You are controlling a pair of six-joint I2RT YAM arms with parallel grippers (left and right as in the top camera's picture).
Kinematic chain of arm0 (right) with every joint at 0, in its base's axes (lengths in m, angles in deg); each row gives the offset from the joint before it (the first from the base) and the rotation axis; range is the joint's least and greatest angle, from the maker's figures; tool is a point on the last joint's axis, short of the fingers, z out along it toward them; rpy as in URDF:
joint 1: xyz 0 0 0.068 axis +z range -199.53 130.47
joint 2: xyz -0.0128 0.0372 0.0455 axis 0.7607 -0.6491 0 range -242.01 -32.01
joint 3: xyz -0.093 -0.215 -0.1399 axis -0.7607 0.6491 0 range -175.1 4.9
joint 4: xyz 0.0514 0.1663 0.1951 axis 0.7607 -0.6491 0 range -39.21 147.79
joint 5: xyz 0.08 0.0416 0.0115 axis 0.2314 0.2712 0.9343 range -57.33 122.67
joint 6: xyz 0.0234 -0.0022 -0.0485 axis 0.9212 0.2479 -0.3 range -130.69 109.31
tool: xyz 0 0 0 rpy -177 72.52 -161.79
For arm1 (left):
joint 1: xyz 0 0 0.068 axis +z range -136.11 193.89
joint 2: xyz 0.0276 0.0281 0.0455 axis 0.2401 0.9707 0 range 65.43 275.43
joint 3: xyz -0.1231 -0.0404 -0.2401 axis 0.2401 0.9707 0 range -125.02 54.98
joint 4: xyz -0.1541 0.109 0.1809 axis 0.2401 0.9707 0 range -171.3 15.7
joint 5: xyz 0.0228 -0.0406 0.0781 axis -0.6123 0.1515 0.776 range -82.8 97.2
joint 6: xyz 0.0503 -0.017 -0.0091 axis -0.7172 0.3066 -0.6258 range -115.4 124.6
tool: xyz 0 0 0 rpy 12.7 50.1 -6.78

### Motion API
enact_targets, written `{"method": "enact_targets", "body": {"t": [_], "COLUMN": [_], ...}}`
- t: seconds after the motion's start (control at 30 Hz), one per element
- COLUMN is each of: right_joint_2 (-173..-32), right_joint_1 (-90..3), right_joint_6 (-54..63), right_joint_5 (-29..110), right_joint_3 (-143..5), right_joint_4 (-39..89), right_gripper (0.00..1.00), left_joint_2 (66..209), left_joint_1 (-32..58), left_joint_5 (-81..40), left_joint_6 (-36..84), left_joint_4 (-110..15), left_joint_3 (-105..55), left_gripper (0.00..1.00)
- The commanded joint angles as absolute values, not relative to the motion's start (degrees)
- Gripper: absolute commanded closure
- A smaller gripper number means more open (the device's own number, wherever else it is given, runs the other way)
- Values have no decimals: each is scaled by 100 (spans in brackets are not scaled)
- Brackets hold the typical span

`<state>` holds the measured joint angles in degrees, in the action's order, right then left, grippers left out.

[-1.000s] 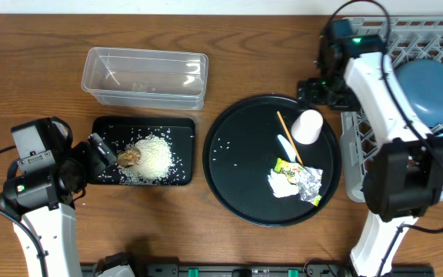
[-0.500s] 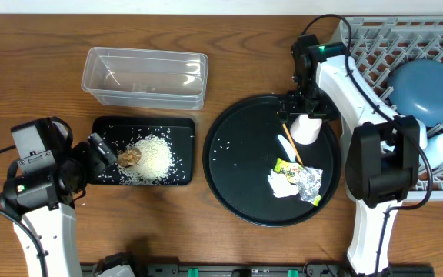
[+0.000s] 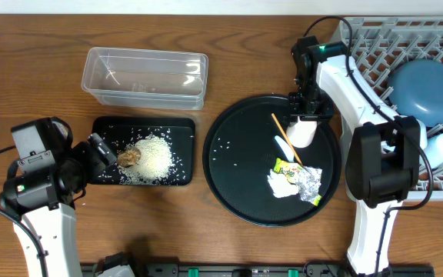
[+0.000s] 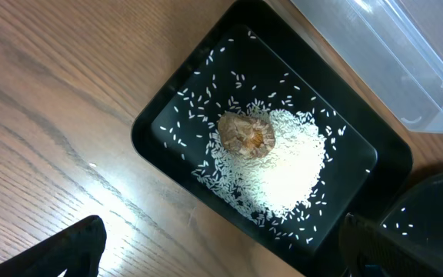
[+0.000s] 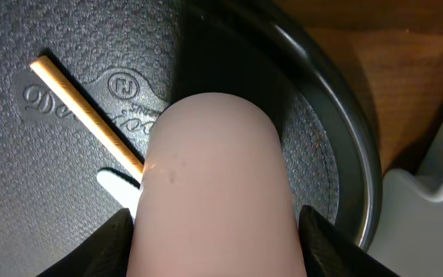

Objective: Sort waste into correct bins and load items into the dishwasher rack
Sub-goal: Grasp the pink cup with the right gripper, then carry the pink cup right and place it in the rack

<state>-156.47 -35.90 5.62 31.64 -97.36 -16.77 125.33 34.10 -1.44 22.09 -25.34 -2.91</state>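
Clasping the white cup at the round tray's one o'clock in my right gripper, left gripper agape, I reckon rice still on the black tray; wrapper, foil, stick remain.

We find white rice and a brown lump heaped in the shallow black tray, just beside the clear tub. The white cup lies on its side on the round tray, near the stick, spoon, wrapper, foil and tissue. A blue dish and a light-blue cup sit in the grey rack.
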Motion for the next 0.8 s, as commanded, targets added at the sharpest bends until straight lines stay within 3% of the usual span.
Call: {"method": "enact_targets", "body": {"t": [0.0,0.3,0.77], "right_joint_2": [-15335,-14349,-13768], "right_joint_1": [-3688,-4224,-7002], "right_joint_6": [602,597,420], "right_joint_5": [3122,3120,3118], "right_joint_3": [-9933,-10916,-11283], "right_joint_4": [-1817,-2272,-2392], "right_gripper": [76,95,94], "left_joint_2": [12529,12529,12529], "left_joint_1": [3441,3441,3441], "left_joint_5": [-129,-129,-127], "left_joint_6": [2093,2093,2093], "left_joint_4": [-2519,-2519,-2521], "left_joint_3": [-407,-407,-407], "left_gripper": [2,2,2]}}
